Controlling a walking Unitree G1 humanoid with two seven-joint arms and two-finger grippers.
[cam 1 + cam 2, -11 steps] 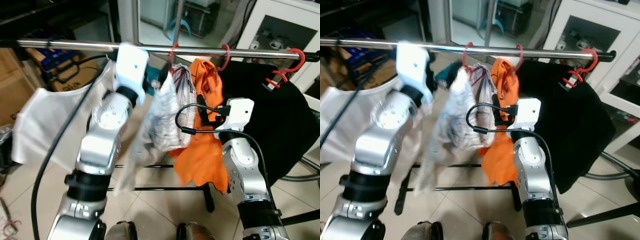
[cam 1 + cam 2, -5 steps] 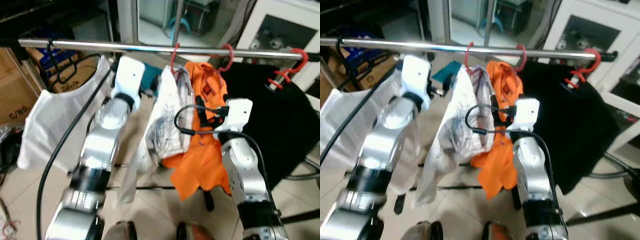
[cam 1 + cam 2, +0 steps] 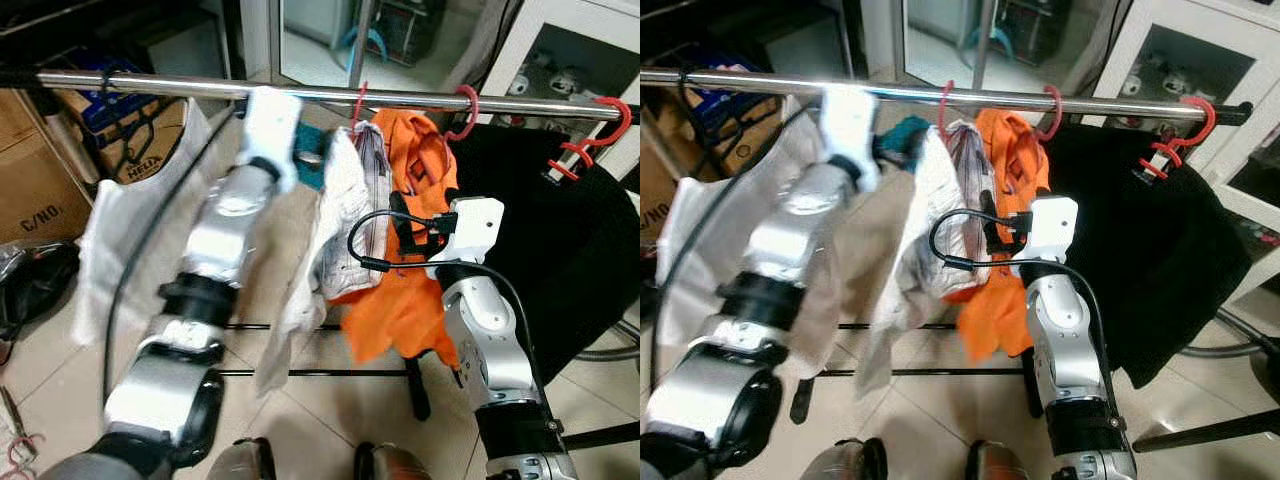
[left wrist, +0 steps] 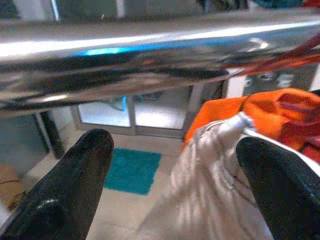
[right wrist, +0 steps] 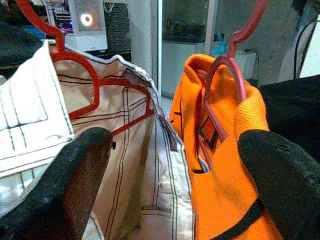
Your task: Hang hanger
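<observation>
While the left arm was raised toward the chrome rail point(image 3: 150, 84), the left gripper point(image 4: 175, 165) sat just under it, fingers point(image 4: 75, 185) spread wide with nothing between them; the rail ran close across the left wrist view. Red hanger point(image 3: 357, 103) was hooked over the rail, carrying a pale checked shirt point(image 3: 340, 220) that hung down and trailed to a loose end near the rack's lower bars. Just beside it, on the right, a second red hanger point(image 3: 466, 108) held an orange garment point(image 3: 415, 290), touching the pale shirt. A third red hanger point(image 3: 590, 140) near the rail's right end carried a black garment point(image 3: 560, 260). At the left end a white garment point(image 3: 110, 240) hung partly behind the left arm, which was blurred.

Right gripper point(image 5: 170, 185) was held up at chest height, facing the gap between the pale shirt and the orange garment; fingers point(image 5: 65, 180) stood wide apart, gripping nothing. Right wrist view showed the red hanger inside the pale shirt's collar and the other inside the orange one.

Cardboard boxes point(image 3: 40, 180) stood on the tiled floor point(image 3: 330, 420) at left.
</observation>
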